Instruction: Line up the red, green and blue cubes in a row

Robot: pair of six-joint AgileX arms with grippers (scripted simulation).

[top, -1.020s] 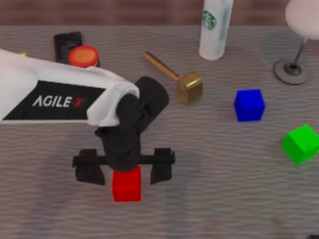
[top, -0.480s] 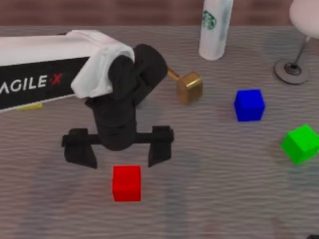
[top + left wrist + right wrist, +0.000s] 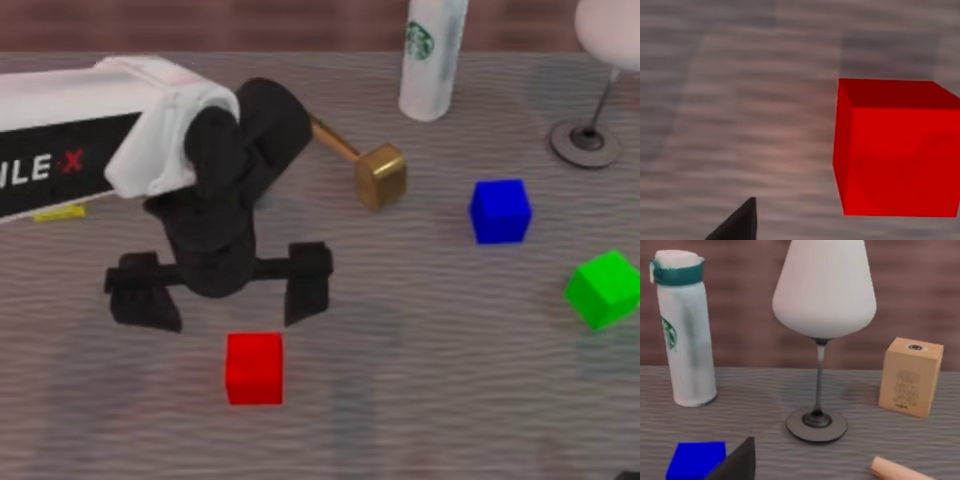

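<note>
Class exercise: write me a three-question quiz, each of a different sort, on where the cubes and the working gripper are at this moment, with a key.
1. True or false: the left gripper holds the red cube.
2. Which cube lies nearest the gold hammer? A red, B green cube, C blue cube.
3. Fill in: the left gripper's fingers are ___.

Key: 1 false, the red cube sits alone on the table; 2 C; 3 open.
</note>
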